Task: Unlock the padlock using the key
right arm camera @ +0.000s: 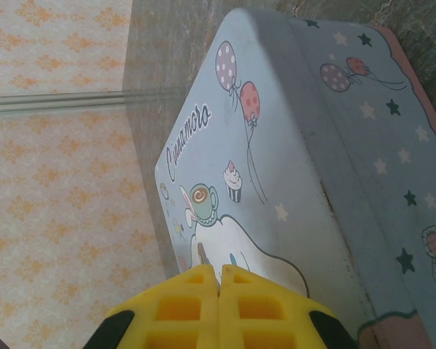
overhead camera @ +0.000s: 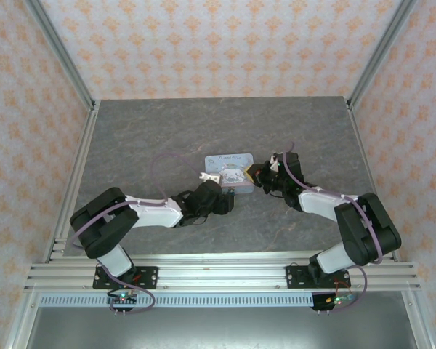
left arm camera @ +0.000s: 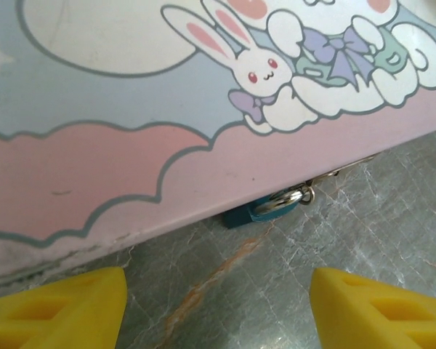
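Left gripper (left arm camera: 218, 309): spread wide, empty, facing the padlock (left arm camera: 260, 211).
Right gripper (right arm camera: 218, 294): pressed closed above the tin (right arm camera: 276, 145); possibly pinching a key, too small to tell.
Padlock: at the tin's side, touching the surface (left arm camera: 334, 247).
Progress: not yet unlocked.

Bright, even, diffuse light; soft shadow under tin (left arm camera: 94, 174); wrist close-ups slightly blurred.

1. This is a robot test cell in a lab: a boxed-in bench.
2. Slotted aluminium rails (overhead camera: 218, 276) run along 6 o'clock, with the left arm's base (overhead camera: 125, 277) and the right arm's base (overhead camera: 321, 275) bolted on.
3. Metal posts (overhead camera: 61, 51) frame patterned wall panels (overhead camera: 218, 43) at 9, 12 and 3 o'clock.
4. A grey stone-look tabletop (overhead camera: 167, 131) fills the centre.
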